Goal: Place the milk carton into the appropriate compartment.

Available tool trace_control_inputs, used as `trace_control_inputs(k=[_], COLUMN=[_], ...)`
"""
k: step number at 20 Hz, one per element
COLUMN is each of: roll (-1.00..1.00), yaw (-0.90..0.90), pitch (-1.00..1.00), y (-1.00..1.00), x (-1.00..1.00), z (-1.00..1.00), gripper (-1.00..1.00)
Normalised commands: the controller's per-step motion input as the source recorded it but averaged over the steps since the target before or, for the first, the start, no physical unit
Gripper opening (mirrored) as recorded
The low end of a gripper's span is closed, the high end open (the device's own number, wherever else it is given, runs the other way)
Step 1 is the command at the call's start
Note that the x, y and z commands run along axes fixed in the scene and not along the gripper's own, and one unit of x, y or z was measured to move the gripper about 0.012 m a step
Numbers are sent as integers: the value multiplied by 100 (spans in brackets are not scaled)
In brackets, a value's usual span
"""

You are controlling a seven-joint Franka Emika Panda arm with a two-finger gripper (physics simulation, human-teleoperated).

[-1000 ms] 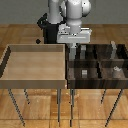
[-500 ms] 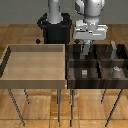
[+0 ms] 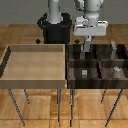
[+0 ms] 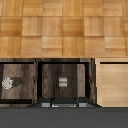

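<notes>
My gripper hangs over the far cell on the exterior view's left of the dark brown four-cell bin. Its fingers are shut on the pale-grey milk carton, held upright just above that cell's walls. In the wrist view only a grey sliver of the carton shows, at the edge by the hand. Beyond it lies the near cell with a short grey block.
The large light-tan tray stands beside the bin on the exterior view's left. A short grey block, a small round object and a tall pale box occupy the other three cells. The robot's black base stands behind.
My gripper has carried the carton toward the exterior view's right, from above the bin's left edge to above its far left cell, and has gone up a little.
</notes>
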Motion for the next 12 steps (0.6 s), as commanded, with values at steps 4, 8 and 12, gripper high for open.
trace_control_inputs(k=[4, 8, 12], roll=[0, 0, 0], yaw=[0, 0, 0], pitch=[0, 0, 0], y=[0, 0, 0], x=[-75, -100, -100], z=[0, 0, 0], gripper=[-100, -100, -100])
